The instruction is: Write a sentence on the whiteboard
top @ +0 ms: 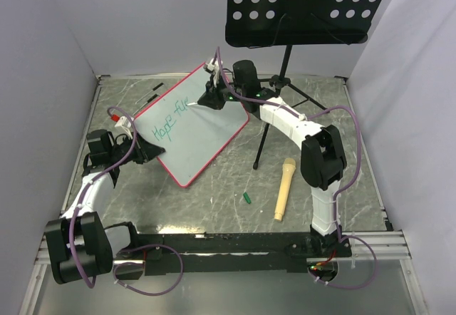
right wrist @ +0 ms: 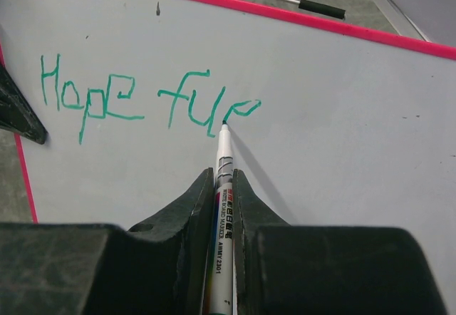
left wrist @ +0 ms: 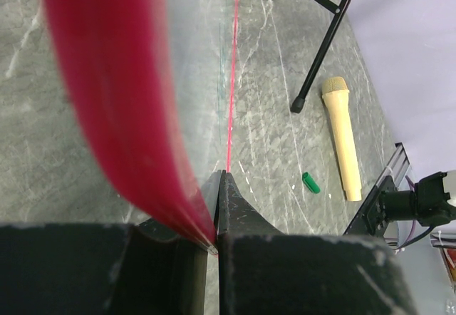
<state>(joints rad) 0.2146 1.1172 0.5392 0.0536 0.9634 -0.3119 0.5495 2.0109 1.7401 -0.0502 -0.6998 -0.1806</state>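
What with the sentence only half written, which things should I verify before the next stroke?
1. Marker clamped in the right gripper: ok.
2. Marker tip touching the whiteboard at the last stroke's end: ok.
3. Left gripper shut on the whiteboard's pink frame: ok.
4. Sentence in one line, "Hope" plus a started second word: ok.
5. Bare board right of the writing: ok.
6. Ink left in the marker: cannot tell.
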